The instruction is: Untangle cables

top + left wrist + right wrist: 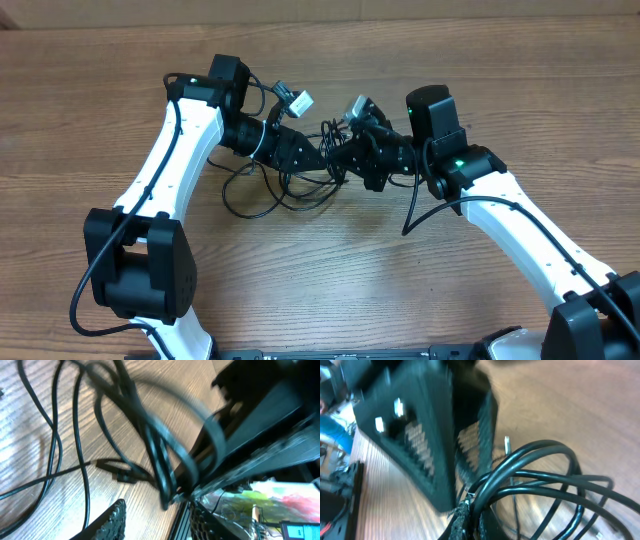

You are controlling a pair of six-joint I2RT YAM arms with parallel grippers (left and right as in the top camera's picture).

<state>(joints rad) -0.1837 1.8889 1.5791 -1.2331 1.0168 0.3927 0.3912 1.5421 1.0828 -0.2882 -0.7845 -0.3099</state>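
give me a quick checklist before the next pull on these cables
1. Right gripper has hold of the cables: ok, the cords gather to a point at its fingertip in the right wrist view.
2. Left gripper free to take a strand: ok, its fingers stand partly open with nothing pinched.
3. Cables separated: not ok, the loops overlap on the table.
4. Plug ends free of the loops: cannot tell.
5. Room between the two grippers: not ok, they nearly meet in the overhead view.
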